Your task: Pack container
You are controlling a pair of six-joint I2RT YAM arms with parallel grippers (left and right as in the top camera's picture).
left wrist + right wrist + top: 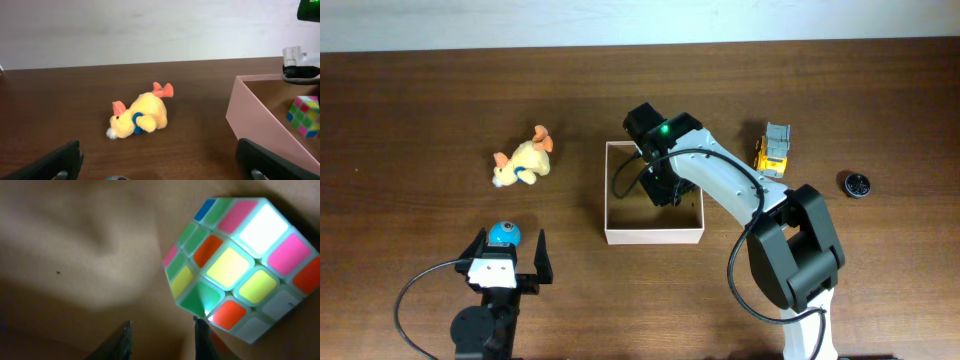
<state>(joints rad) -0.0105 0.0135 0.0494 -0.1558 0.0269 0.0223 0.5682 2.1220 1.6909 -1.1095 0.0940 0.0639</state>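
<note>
A square, shallow container (654,236), white outside and tan cardboard within, is seen open side up at the middle of a dark wooden desk (410,100). The right arm (725,180), a green light (663,128) lit near its wrist, is stretched from the near right of the desk over the container's right wall, and the right jaws are lowered inside the box. In the right wrist view they are parted narrowly with nothing pinched, only bare cardboard being shown in the gap. A colour puzzle cube (240,265) with pale edging is seen tilted just beyond the tips, its lowest corner close above one of them. The same cube is caught in the left wrist view, inside the container. The left arm (485,320) is seen at the near left of the desk, well apart from the box, with the left jaws spread wide. A small blue round toy (502,234) is seen between their tips from overhead, though contact cannot be told. A yellow plush duck (140,117) with orange feet is laid on its side left of the container. To the right of the box, a yellow and grey toy truck (773,150) and a small black round object (857,184) are set apart on the wood.
</note>
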